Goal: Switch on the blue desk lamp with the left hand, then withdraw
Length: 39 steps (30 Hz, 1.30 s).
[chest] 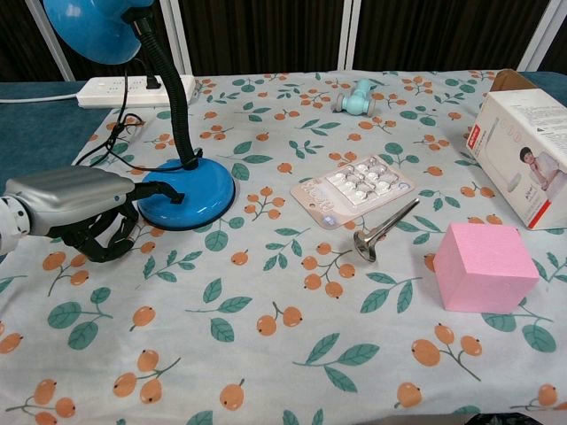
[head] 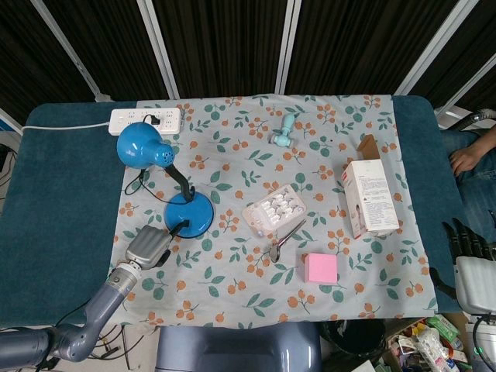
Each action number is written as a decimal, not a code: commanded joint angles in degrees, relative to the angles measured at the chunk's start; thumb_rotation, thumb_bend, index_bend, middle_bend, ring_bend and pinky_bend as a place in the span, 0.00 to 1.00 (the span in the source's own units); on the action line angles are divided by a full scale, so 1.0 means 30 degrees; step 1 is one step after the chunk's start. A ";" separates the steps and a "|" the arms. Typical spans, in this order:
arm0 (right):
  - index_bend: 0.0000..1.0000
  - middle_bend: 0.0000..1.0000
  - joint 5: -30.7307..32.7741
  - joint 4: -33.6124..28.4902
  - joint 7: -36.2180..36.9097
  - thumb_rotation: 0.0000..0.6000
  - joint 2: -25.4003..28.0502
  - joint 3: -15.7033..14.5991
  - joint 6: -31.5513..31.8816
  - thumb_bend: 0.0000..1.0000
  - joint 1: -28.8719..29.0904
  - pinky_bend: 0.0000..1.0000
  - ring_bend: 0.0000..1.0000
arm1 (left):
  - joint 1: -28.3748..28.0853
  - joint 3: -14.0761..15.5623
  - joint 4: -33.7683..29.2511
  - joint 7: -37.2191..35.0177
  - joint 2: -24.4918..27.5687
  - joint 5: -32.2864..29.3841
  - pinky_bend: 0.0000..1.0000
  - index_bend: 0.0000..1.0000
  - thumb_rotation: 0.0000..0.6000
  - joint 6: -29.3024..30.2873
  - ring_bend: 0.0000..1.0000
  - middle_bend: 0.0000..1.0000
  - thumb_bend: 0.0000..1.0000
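The blue desk lamp stands at the left of the flowered cloth, with its round base [head: 188, 213] [chest: 186, 193] in front and its shade [head: 143, 146] [chest: 87, 25] bent over to the left on a black neck. My left hand [head: 149, 246] [chest: 81, 209] lies just left of the base. One dark finger [chest: 162, 189] reaches out and touches the top of the base, while the rest curl under the palm. No glow shows on the cloth below the shade. My right hand [head: 466, 242] hangs off the table's right edge with its fingers apart, holding nothing.
A white power strip [head: 146, 118] [chest: 133, 90] lies behind the lamp, its cord looping beside the base. A blister pack [head: 273, 211], a metal stem [head: 285, 239], a pink block [head: 320, 268], a white carton [head: 370, 196] and a teal toy [head: 284, 132] lie to the right.
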 commanded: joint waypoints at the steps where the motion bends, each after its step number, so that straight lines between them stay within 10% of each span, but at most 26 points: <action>1: 0.00 0.00 -0.0010 0.0009 0.0004 1.00 0.0001 -0.0005 -0.0003 0.22 0.0001 0.10 0.05 | 0.0004 -0.0003 0.0005 -0.0011 -0.0005 0.0000 0.68 0.10 1.00 0.0012 0.68 0.64 0.48; 39: 0.00 0.00 0.0011 0.0006 -0.0031 1.00 -0.0026 0.0002 0.0014 0.22 0.0001 0.10 0.05 | -0.0049 0.0165 -0.0186 0.0541 0.0069 -0.0103 0.68 0.13 1.00 0.0127 0.68 0.64 0.48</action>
